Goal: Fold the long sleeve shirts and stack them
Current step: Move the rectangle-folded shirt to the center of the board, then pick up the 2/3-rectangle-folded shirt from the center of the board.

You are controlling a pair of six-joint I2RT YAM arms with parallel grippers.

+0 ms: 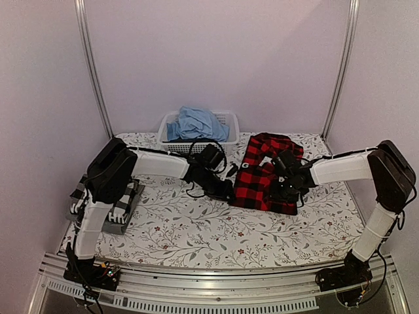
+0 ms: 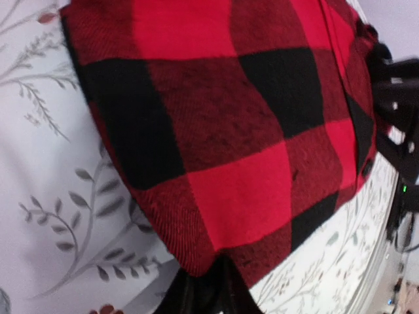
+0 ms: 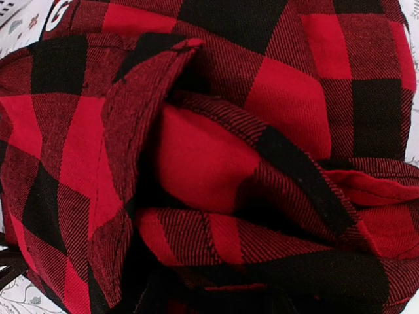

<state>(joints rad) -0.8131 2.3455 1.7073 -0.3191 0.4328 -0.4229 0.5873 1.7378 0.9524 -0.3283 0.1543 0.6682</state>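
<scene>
The red-and-black flannel shirt (image 1: 256, 180) lay bunched just right of the desk's (image 1: 196, 229) centre. The left pincer (image 2: 204, 293) pinched its left hem, jaws nearly together. Folds buried the right pincer (image 1: 288, 180), so I cannot tell its grip. Behind stood a basket (image 1: 228, 120) holding blue cloth (image 1: 196, 123).

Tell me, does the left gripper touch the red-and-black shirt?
Touching. The left wrist view shows the edge of the red-and-black shirt pinched in the left gripper.

The only legible mark is a white letter, seemingly a "G" (cut off by the frame's edge), on a dark tag (image 3: 57, 14) of the red-and-black flannel shirt (image 3: 216, 163).
</scene>
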